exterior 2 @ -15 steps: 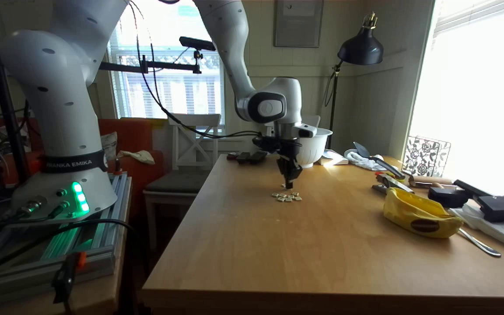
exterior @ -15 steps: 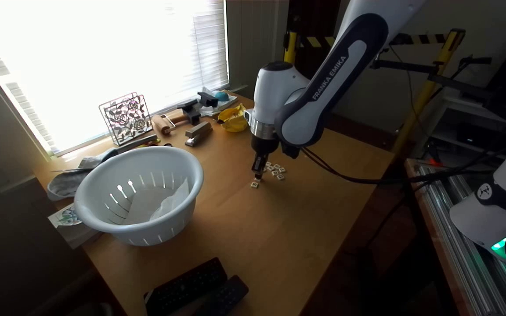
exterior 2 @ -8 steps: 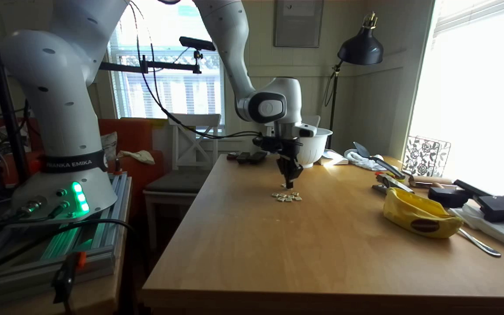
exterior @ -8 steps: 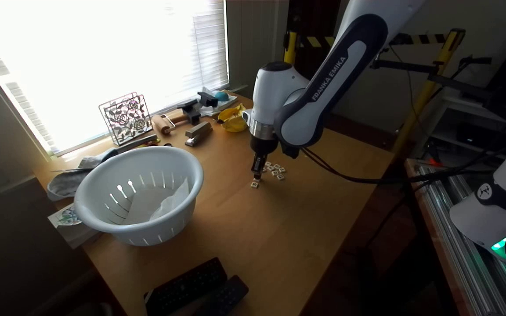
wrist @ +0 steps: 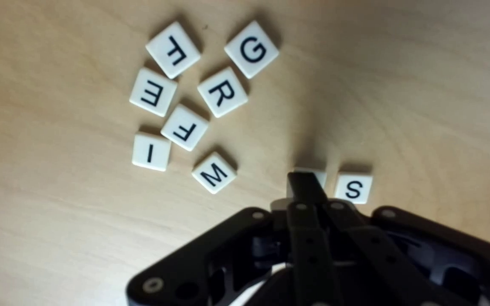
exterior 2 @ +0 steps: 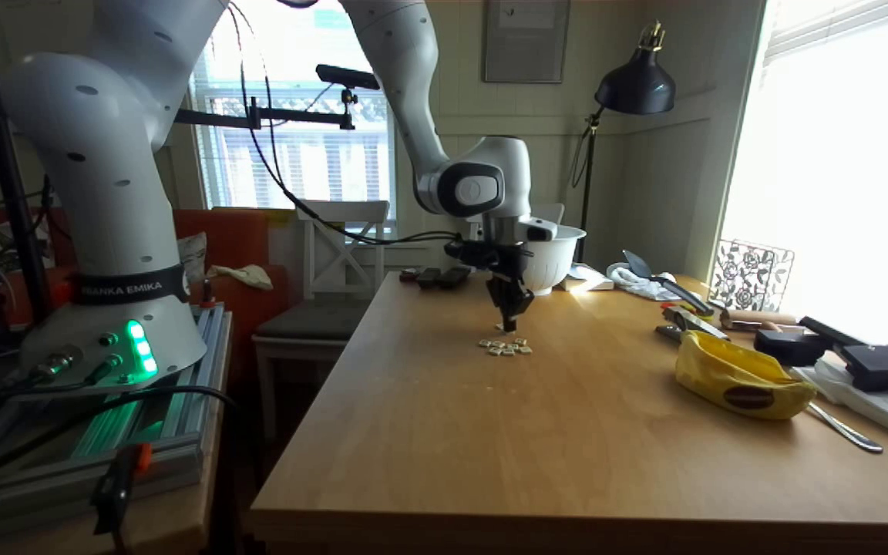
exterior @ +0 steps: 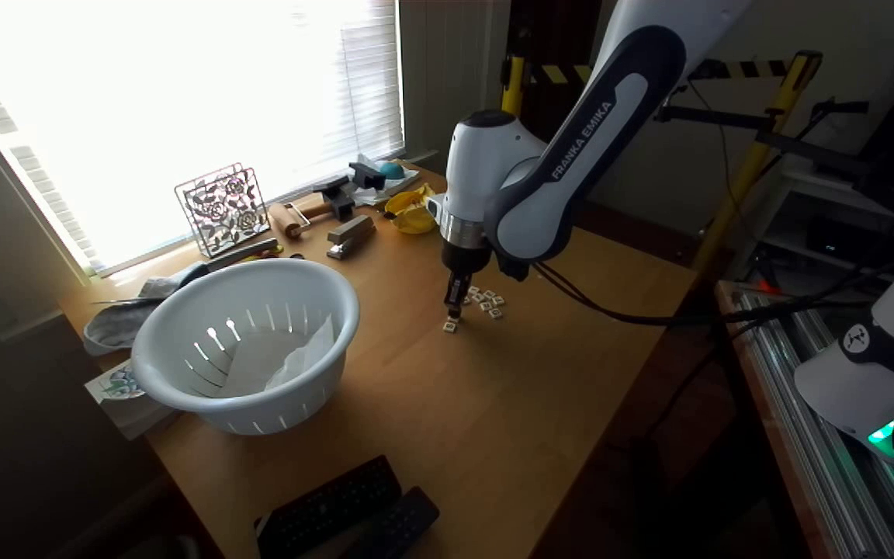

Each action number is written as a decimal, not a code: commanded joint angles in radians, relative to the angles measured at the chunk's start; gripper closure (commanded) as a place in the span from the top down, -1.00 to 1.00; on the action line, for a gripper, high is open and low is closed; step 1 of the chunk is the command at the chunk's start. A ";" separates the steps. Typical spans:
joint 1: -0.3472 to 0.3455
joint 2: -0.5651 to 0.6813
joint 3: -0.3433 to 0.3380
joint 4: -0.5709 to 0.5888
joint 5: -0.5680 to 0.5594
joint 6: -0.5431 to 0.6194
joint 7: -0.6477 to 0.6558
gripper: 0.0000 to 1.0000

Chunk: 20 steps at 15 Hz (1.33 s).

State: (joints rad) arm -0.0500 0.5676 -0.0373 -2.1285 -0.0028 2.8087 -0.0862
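My gripper (wrist: 306, 180) is shut over the wooden table, its fingertips low above the surface. In the wrist view they cover most of a white tile (wrist: 320, 175), whose letter is hidden; contact with it cannot be made out. Just right of that lies the S tile (wrist: 365, 187). To the left and farther off are the M tile (wrist: 226, 173), I tile (wrist: 160, 157), R tile (wrist: 209, 91), G tile (wrist: 266, 51) and several others, all flat and face up. In both exterior views the gripper (exterior: 455, 312) points down beside the tile cluster (exterior 2: 506, 348).
A white colander (exterior: 330, 388) stands on the table, with dark remotes (exterior: 330, 508) near it at the table's end. Along the window side lie a stapler (exterior: 351, 233), a yellow pouch (exterior 2: 737, 378), a rolling pin (exterior: 285, 220) and a metal rose holder (exterior: 223, 211).
In an exterior view my shut gripper has not moved. No clear movement shows in the tiles.
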 commanded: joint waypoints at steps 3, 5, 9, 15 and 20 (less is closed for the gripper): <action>0.007 0.040 0.002 0.018 -0.024 0.009 -0.001 -1.00; 0.006 0.040 0.004 0.018 -0.023 0.008 -0.003 -1.00; 0.011 0.041 0.002 0.018 -0.026 0.009 -0.003 -1.00; 0.016 0.041 0.001 0.017 -0.030 0.009 -0.003 -1.00; 0.019 0.031 -0.004 0.008 -0.038 0.014 -0.001 -1.00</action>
State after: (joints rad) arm -0.0363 0.5676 -0.0375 -2.1285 -0.0136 2.8087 -0.0916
